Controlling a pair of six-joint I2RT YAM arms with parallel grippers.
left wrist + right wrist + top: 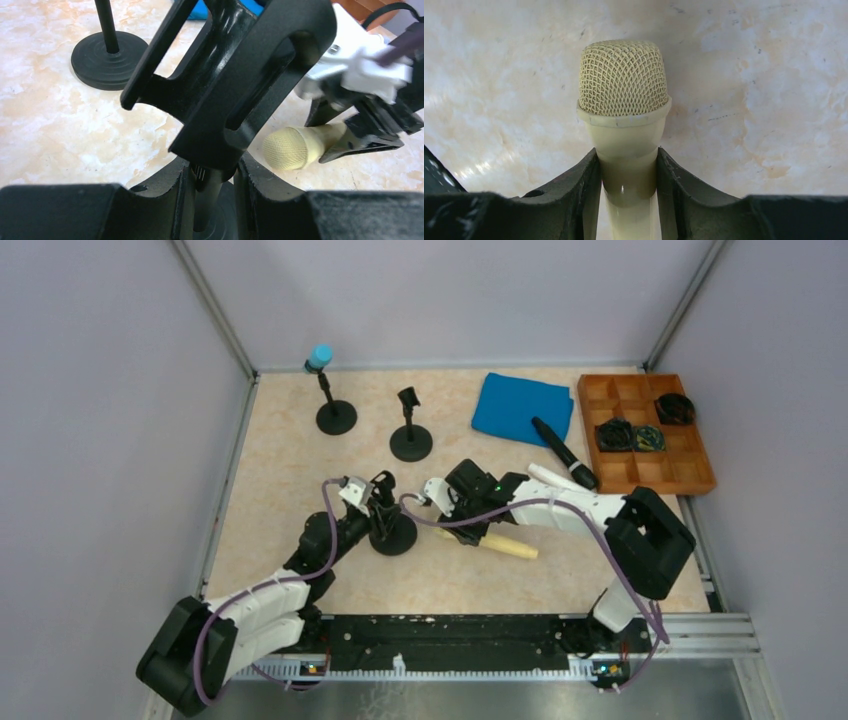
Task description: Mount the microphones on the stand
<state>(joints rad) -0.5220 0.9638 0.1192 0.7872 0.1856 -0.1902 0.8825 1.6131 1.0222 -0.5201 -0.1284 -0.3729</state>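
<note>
Marbled beige table (pixel 270 470), grey walls: we find the left gripper (pixel 212 180) clamped on the stem of the near stand (pixel 393 532) and the right gripper (pixel 628 175) clenched on the cream microphone (pixel 623 80) just beside that base; next, we judge, the microphone must be lifted and pressed into the clip (pixel 240 90).

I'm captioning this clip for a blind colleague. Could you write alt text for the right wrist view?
A cream microphone, mesh head pointing away, is clamped by its neck between the dark fingers of the right hand. Behind it lies a mottled beige tabletop.
</note>
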